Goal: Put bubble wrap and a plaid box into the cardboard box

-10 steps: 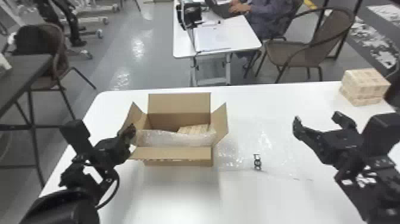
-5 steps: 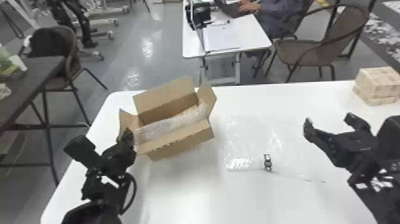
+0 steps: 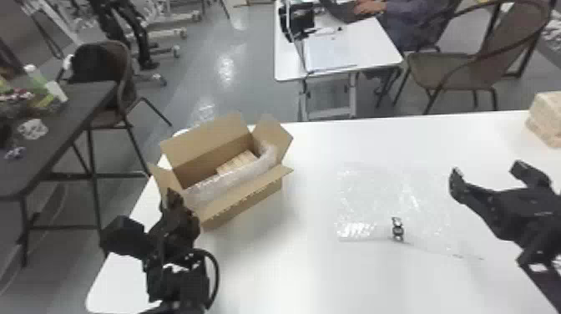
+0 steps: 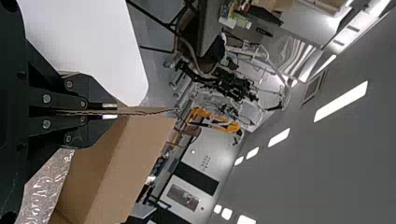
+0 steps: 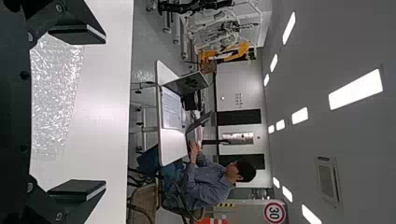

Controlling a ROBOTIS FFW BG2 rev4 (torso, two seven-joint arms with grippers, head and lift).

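The left gripper (image 3: 170,195) was clamped on the cardboard box's left flap (image 3: 160,178), at the box's near left corner in the head view. In the left wrist view, the left gripper (image 4: 109,112) had its fingers closed together on the thin edge of cardboard, one on each side of it.

The cardboard box (image 3: 248,205) lay just beyond the left gripper and towards the right, standing at a slant on the white table (image 3: 309,271) with its flaps open. Inside it, a length of bubble wrap (image 3: 225,182) ran along the near side and curved up at the right end. The plaid box (image 3: 236,163) sat in there too, behind that wrap, partly covered, near the left gripper but not touching it.

The right gripper (image 3: 488,173) was well apart from the cardboard box, over the right part of the table. In the right wrist view its fingers stood wide apart with nothing between them. A flat clear sheet of bubble wrap (image 3: 375,196) was spread on the table between the cardboard box and the right gripper, and a small dark metallic item (image 3: 398,229) rested at its near edge.

Farther out, a pale patterned block (image 3: 547,119) stood at the table's far right. Past the table's left side was a dark table (image 3: 89,98) with assorted things on it.
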